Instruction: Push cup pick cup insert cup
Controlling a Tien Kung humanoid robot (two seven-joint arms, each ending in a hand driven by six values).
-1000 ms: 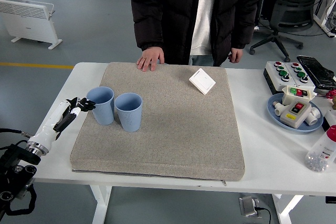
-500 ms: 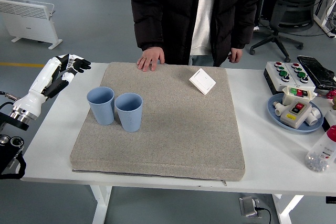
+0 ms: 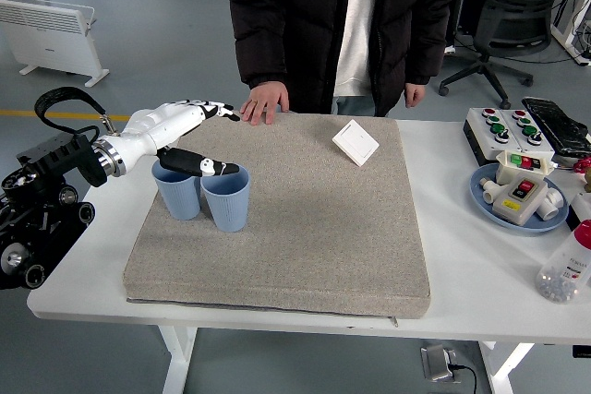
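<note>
Two light blue ribbed cups stand upright and touching on the grey mat (image 3: 305, 228): the left cup (image 3: 176, 193) and the right cup (image 3: 227, 200). My left hand (image 3: 199, 140) hovers over them, white and black, fingers spread and holding nothing. Its thumb (image 3: 205, 166) stretches across the rims of both cups, while the other fingers (image 3: 214, 110) point toward the mat's far edge. The right hand is out of view.
A person in a black jacket stands at the far side, one hand (image 3: 264, 101) resting on the mat's far edge. A white switch plate (image 3: 355, 142) lies on the mat. At the right are a button box (image 3: 503, 128), a blue plate (image 3: 487, 200) with parts and a bottle (image 3: 565, 270).
My left arm has swung up from the table's left side and in over the two cups. The cups and the person's hand have stayed put.
</note>
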